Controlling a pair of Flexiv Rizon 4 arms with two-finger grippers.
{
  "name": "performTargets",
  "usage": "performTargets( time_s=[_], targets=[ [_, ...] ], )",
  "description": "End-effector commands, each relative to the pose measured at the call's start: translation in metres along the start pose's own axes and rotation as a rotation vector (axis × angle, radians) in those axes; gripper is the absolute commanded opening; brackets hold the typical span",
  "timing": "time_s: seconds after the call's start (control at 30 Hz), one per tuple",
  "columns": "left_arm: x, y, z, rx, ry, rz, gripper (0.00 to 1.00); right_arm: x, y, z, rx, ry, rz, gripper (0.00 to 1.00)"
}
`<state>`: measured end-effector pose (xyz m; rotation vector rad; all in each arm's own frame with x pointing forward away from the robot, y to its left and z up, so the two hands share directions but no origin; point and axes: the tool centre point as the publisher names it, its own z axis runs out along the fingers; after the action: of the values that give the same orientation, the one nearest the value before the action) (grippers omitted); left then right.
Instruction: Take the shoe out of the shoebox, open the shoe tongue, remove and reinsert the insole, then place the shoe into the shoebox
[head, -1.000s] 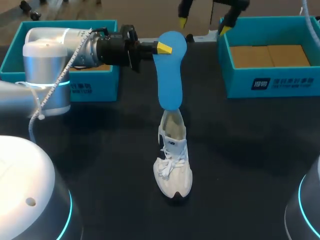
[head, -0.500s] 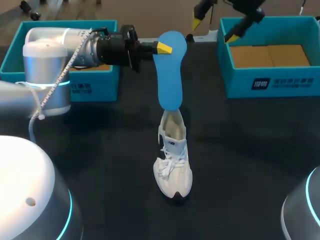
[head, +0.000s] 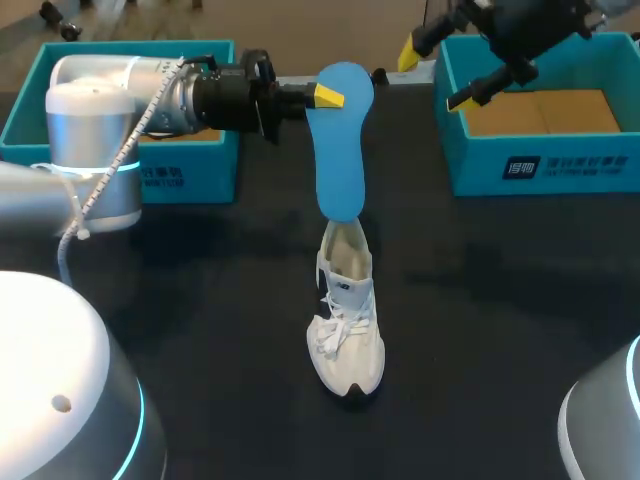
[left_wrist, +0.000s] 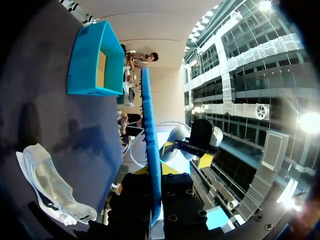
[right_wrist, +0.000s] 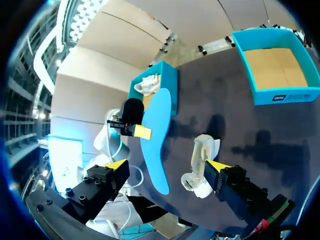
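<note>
White shoe (head: 348, 330), laced, stands upright on the dark table (head: 480, 330), outside both boxes, its toe towards the robot and its heel away. The wrist views show it as well (left_wrist: 47, 185) (right_wrist: 202, 160).

Directly above the shoe's heel the blue insole (head: 338, 140) is held flat, long axis running from far to near. Its near end is in the air well above the shoe's opening; the two do not touch.

Left gripper (head: 325, 95), beyond the shoe and higher, comes in from the left and is clamped on the insole's far end. In its own wrist view the insole (left_wrist: 150, 150) is seen edge-on, pinched between the two fingers of the gripper (left_wrist: 155, 170).

Left box (head: 190, 170), teal, lies beyond the shoe to the left, behind the left arm. Right box (head: 540, 165), teal with a brown floor, lies beyond the shoe to the right.

Right gripper (head: 438, 75), farthest from the shoe, hangs over the right box's corner nearest the insole, jaws wide apart and holding nothing. Its wrist view (right_wrist: 165, 165) looks down on the insole (right_wrist: 152, 135) and the shoe.
</note>
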<state>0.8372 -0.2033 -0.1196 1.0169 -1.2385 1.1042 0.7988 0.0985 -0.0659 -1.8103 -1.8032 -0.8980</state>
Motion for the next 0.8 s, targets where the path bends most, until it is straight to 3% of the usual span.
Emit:
performTargets(
  time_s=[0.03, 0.43, 0.8],
  targets=[
    [0.001, 0.001, 0.0, 0.002, -0.003, -0.001, 0.0, -0.012, -0.005, 0.001, -0.005, 0.386, 0.001, 1.0],
    [0.001, 0.001, 0.0, 0.002, -0.003, -0.001, 0.0, -0.031, -0.009, 0.01, -0.017, 0.558, 0.006, 1.0],
    [0.001, 0.001, 0.0, 0.002, -0.003, -0.001, 0.0, -0.039, -0.011, 0.02, -0.006, 0.586, 0.016, 1.0]
  ],
)
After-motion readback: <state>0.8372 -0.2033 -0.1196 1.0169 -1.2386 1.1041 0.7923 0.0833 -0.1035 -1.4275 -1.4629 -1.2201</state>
